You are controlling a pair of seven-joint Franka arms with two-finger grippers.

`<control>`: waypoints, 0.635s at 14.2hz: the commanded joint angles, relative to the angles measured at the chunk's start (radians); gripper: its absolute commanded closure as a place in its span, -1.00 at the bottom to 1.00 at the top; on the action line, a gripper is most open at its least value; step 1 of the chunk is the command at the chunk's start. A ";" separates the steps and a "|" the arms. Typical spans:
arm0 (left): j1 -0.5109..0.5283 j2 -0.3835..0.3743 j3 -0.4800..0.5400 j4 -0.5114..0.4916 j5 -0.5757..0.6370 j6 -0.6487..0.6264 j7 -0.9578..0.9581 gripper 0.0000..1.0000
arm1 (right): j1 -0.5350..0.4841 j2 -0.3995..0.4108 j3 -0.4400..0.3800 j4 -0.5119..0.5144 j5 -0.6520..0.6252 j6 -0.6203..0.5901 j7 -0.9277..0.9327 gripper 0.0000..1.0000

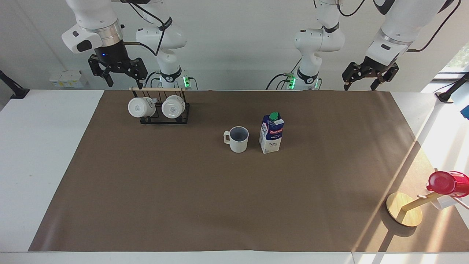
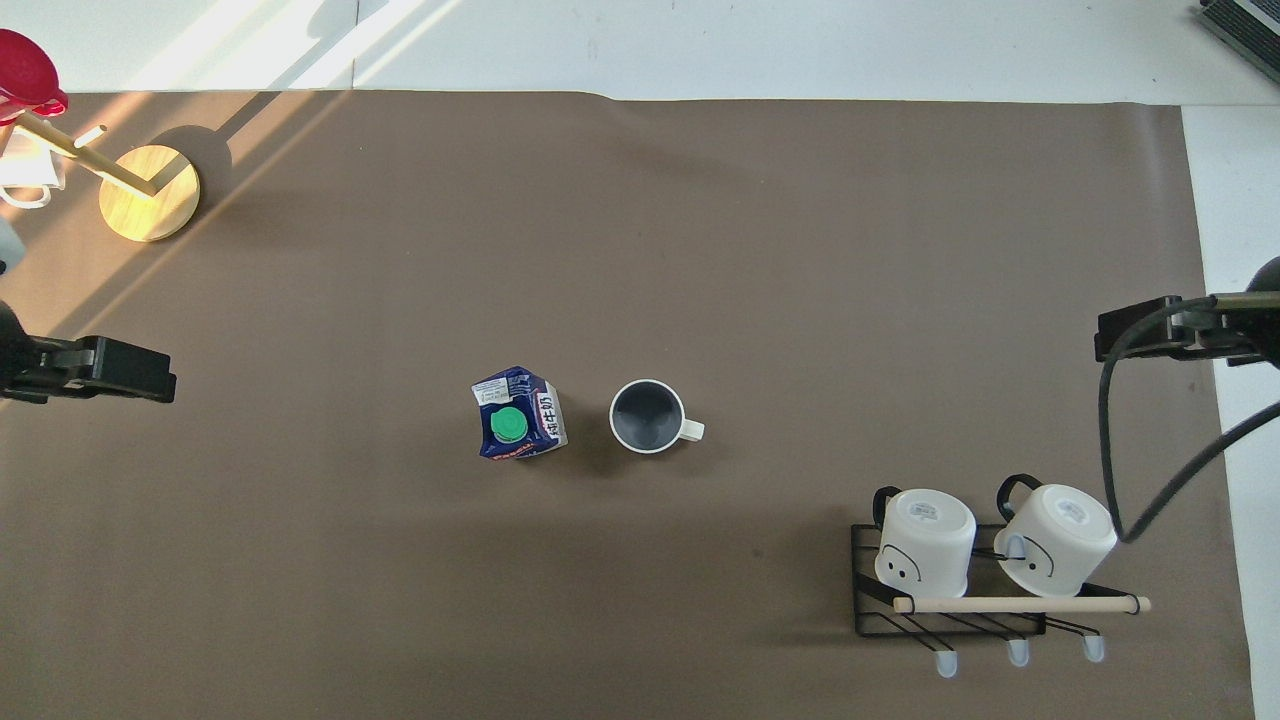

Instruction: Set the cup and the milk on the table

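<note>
The cup [image 1: 238,139], cream-white with a grey-blue inside, stands upright on the brown sheet [image 1: 183,201] of the table [image 1: 36,154], near its middle. The milk [image 1: 272,133], a blue-and-white carton with a green cap, stands upright beside it toward the left arm's end. Both also show in the overhead view: the cup [image 2: 648,416] and the milk [image 2: 518,425]. My left gripper [image 1: 361,85] is open and empty, raised over the sheet's edge at the left arm's end [image 2: 120,368]. My right gripper [image 1: 122,81] is open and empty, raised above the mug rack [image 2: 1150,335].
A black wire rack [image 1: 161,117] holds two white mugs [image 1: 139,107] on their sides near the right arm. A wooden stand [image 1: 404,213] with a glossy red cup [image 1: 445,183] sits at the left arm's end, farther from the robots.
</note>
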 commanded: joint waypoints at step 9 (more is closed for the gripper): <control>-0.001 -0.005 -0.019 0.015 -0.039 -0.006 0.005 -1.00 | -0.013 -0.023 0.003 -0.029 0.025 0.025 -0.016 -1.00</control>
